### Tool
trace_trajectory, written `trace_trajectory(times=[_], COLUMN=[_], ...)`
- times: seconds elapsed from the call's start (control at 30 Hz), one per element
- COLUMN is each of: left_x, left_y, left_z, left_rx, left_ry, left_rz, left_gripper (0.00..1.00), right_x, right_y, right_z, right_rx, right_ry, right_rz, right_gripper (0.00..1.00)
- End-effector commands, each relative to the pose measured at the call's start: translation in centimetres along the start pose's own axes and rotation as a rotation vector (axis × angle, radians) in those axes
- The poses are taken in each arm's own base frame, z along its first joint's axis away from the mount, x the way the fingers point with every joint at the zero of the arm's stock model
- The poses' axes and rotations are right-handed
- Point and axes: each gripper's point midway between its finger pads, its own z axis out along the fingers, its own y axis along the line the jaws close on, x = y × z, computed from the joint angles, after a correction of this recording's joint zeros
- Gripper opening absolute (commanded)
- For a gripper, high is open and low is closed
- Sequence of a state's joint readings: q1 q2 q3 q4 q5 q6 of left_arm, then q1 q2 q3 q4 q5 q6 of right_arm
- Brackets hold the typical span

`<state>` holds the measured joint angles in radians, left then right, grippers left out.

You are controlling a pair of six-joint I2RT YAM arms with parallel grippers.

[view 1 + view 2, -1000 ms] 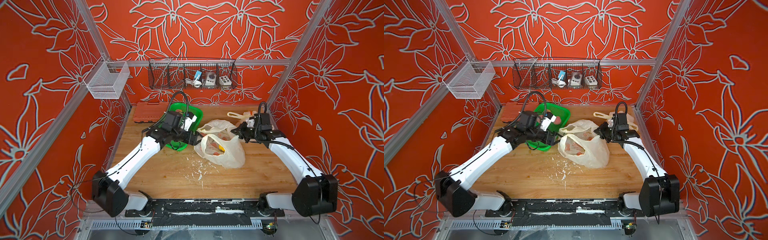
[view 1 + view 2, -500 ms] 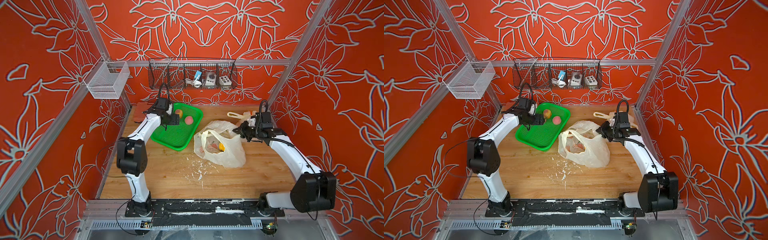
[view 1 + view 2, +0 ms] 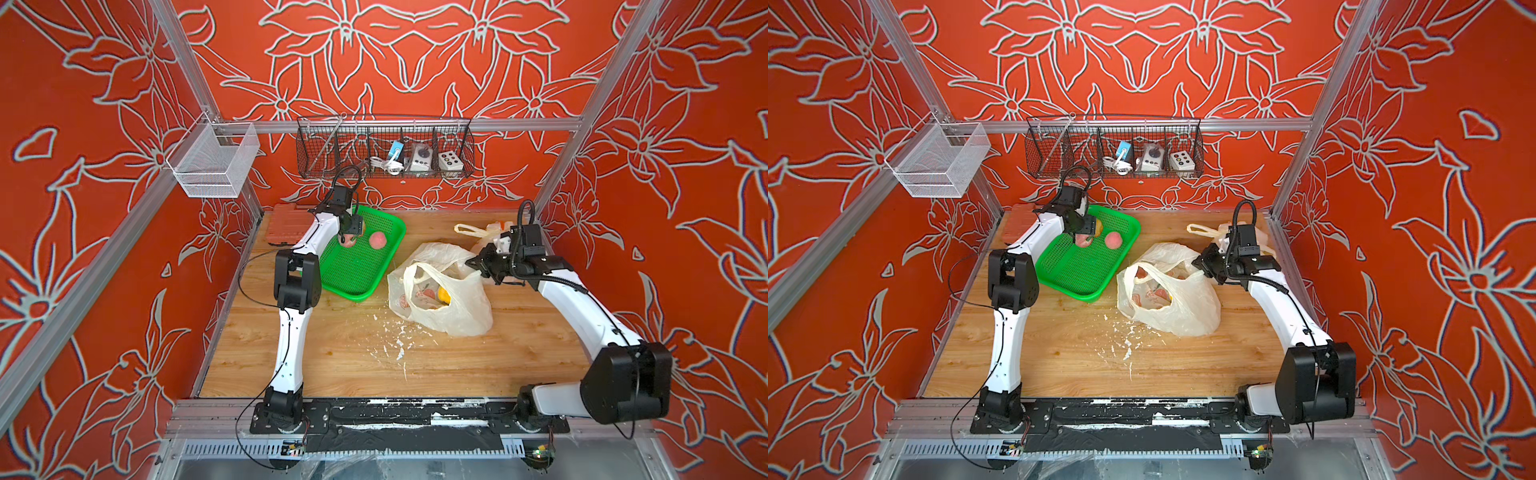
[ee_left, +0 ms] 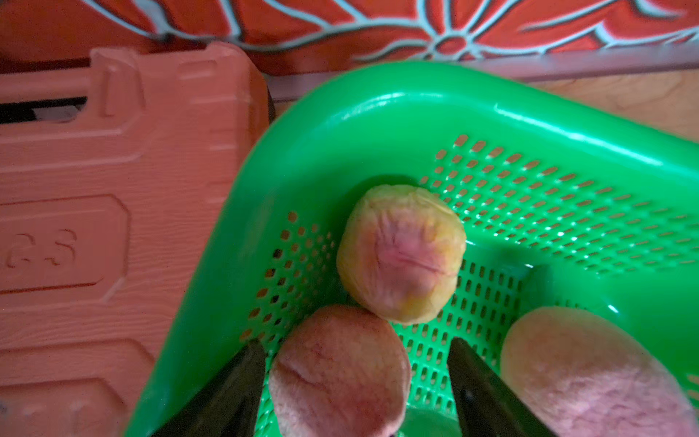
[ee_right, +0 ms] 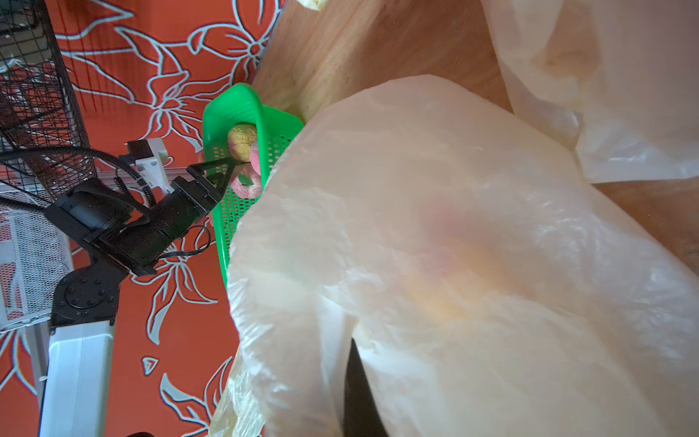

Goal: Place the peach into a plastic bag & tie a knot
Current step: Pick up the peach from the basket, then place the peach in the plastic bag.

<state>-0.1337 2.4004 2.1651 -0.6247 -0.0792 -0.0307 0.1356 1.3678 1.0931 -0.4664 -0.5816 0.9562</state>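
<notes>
A second ago my left gripper [image 4: 355, 342] was hanging at the mouth of the plastic bag [image 3: 453, 307]. Now I am reaching well away from it, into the far corner of the green tray [image 4: 378, 87], and hovering with my fingers [image 4: 238, 382] spread to either side of a peach [image 4: 340, 374]. I am not pinching it yet: one finger is lying close along its flank, while bare mesh is showing between the fruit and the other. A yellower peach [image 4: 401, 253] is sitting just beyond my fingertips, seeming to touch the one I am straddling. A third peach [image 4: 590, 374] is lying outside my other finger.

My right gripper [image 3: 473, 262] is staying pressed together on the rim of the bag and holding its mouth up, with fruit already showing inside.

So I am judging this to be the start of another fetch. The peach is lying in the tray between my fingers, not in the bag. I am planning to close gently, since the neighbour may roll, and then to carry the peach back to the held-open mouth. The knot is waiting until then.
</notes>
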Motion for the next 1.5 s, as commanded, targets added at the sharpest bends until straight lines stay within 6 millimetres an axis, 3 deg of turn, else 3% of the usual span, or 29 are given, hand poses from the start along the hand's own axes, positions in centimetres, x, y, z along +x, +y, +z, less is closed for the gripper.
trace_trajectory(times=[0.0, 0.13, 0.23, 0.4, 0.53, 0.63, 0.77, 0.83, 0.9, 1.03, 1.1, 1.23, 1.47], left_x=[3.7, 4.6, 5.0, 6.4, 6.2, 4.7, 3.0, 4.4, 7.1, 14.1, 17.1, 19.6, 16.3], left_y=[0.7, 0.8, 0.3, -0.6, -1.1, -2.0, -5.3, -7.6, -10.3, -13.2, -13.6, -15.4, -22.0], left_z=[1.9, 1.0, 1.0, 1.5, -0.1, -4.0, -13.2, -17.2, -20.6, -24.0, -24.6, -24.7, -23.8], left_rx=[-0.027, -0.029, 0.000, 0.037, 0.072, 0.135, 0.278, 0.384, 0.510, 0.631, 0.646, 0.730, 0.917], left_ry=[0.125, 0.162, 0.169, 0.229, 0.208, 0.157, 0.032, 0.011, 0.023, 0.131, 0.180, 0.200, 0.068], left_rz=[0.017, 0.014, -0.004, -0.017, -0.030, -0.052, -0.076, -0.098, -0.130, -0.147, -0.168, -0.234, -0.208], left_gripper=[0.77, 0.82, 0.80, 0.63, 0.48, 0.42, 0.45, 0.46, 0.47, 0.47, 0.47, 0.47, 0.52], right_x=[-0.3, -0.4, -0.5, -0.6, -0.5, -0.4, -0.2, -0.2, -0.2, -0.2, 0.0, 0.2, 1.1], right_y=[0.5, 0.6, 0.5, 0.7, 0.6, 0.5, 0.8, 1.1, 1.1, 1.4, 1.6, 2.5, 2.8], right_z=[0.2, 0.0, 0.0, 0.0, -0.1, -0.1, -0.3, -0.5, -0.4, -0.2, -0.1, -0.1, 0.0], right_rx=[0.003, 0.004, 0.003, 0.000, 0.004, 0.002, -0.015, -0.020, -0.020, -0.035, -0.043, -0.059, -0.063], right_ry=[-0.006, -0.013, -0.021, -0.023, -0.024, -0.022, -0.020, -0.023, -0.021, -0.010, -0.003, -0.001, 0.008], right_rz=[-0.019, -0.024, -0.021, -0.027, -0.027, -0.029, -0.027, -0.030, -0.030, -0.025, -0.025, -0.034, -0.034], right_gripper=[0.00, 0.00, 0.00, 0.00, 0.00, 0.00, 0.00, 0.00, 0.00, 0.00, 0.00, 0.00, 0.00])
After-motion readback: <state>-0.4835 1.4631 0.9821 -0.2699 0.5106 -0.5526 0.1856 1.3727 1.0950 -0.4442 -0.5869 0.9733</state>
